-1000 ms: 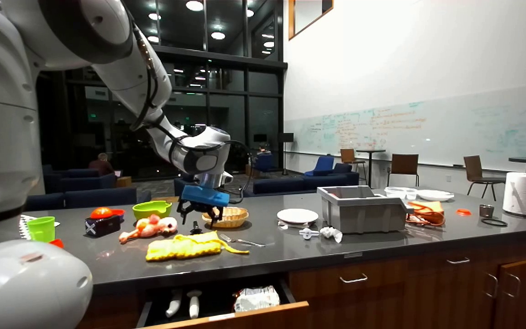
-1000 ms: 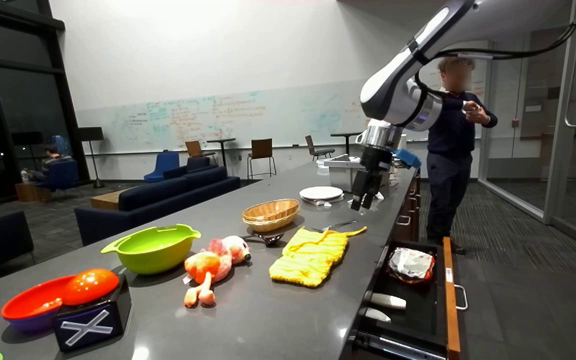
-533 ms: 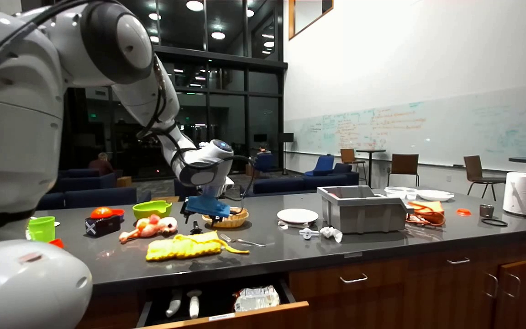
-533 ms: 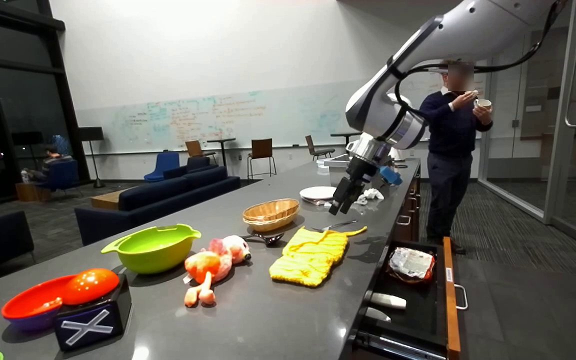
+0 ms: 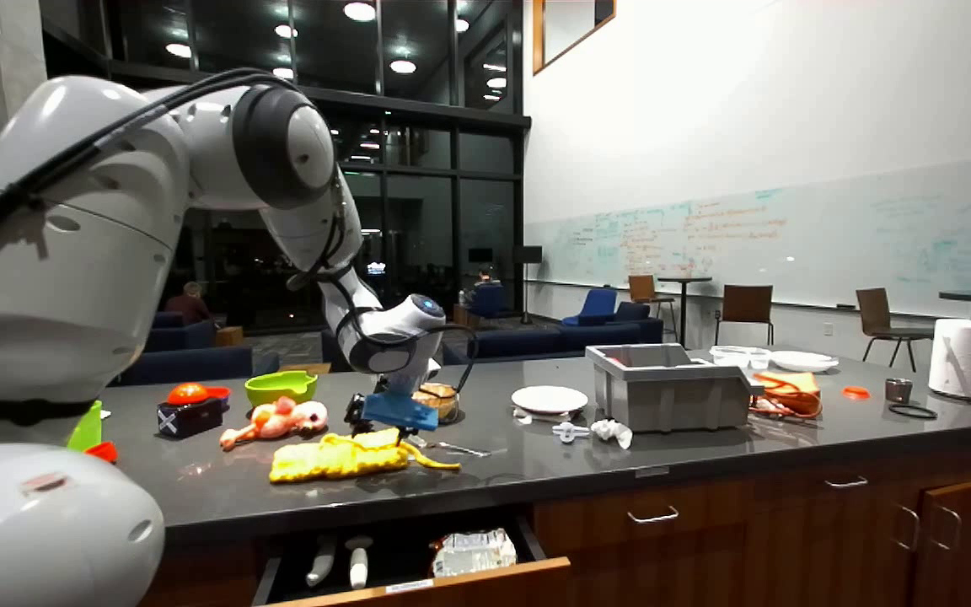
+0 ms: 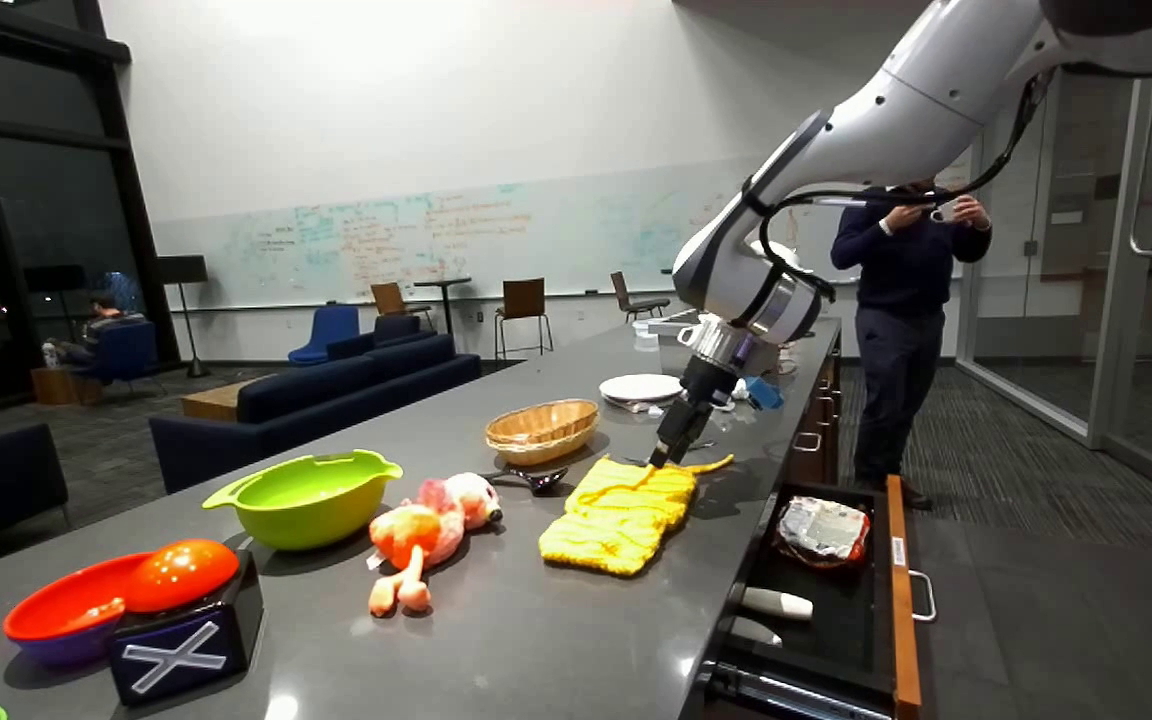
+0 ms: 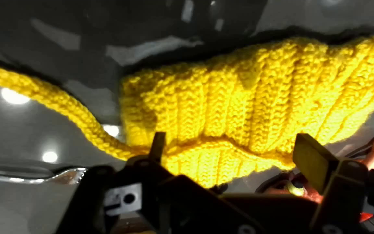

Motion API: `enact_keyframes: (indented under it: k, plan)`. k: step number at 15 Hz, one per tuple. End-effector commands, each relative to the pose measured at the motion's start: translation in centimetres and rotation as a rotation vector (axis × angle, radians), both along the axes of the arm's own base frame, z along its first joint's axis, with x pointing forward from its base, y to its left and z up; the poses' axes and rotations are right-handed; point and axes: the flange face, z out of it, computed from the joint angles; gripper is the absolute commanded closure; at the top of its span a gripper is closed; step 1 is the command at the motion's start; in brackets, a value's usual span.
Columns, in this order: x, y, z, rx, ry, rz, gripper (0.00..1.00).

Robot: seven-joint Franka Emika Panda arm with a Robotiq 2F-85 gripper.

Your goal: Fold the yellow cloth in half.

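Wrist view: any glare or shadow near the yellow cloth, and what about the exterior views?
Wrist view: glare spots on the counter, dark shadow along one side of the yellow cloth; in an exterior view, shadow beside the cloth, highlights on the orange dome; in both exterior views, counter glare.

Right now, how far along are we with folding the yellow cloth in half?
Done: the gripper is positioned at the yellow cloth, jaws open over it in the wrist view. In hand: apparently a grip being set up; nothing is pinched, and contact is unclear. Left: probably gripping, folding over and releasing, since the yellow cloth lies on the counter with no part visibly lifted.
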Motion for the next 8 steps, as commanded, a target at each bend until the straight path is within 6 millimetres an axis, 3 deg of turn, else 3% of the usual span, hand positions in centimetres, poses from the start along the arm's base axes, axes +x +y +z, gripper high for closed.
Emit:
enact_keyframes:
  k: [1,5,8]
  plan:
    - [1.8,-0.4,-2.0,0.011,-0.02,0.009,0.0]
    - [2.7,-0.9,-3.2,0.0,-0.035,0.026,0.0]
    - [3.4,-1.1,-2.5,0.005,-0.057,0.027,0.0]
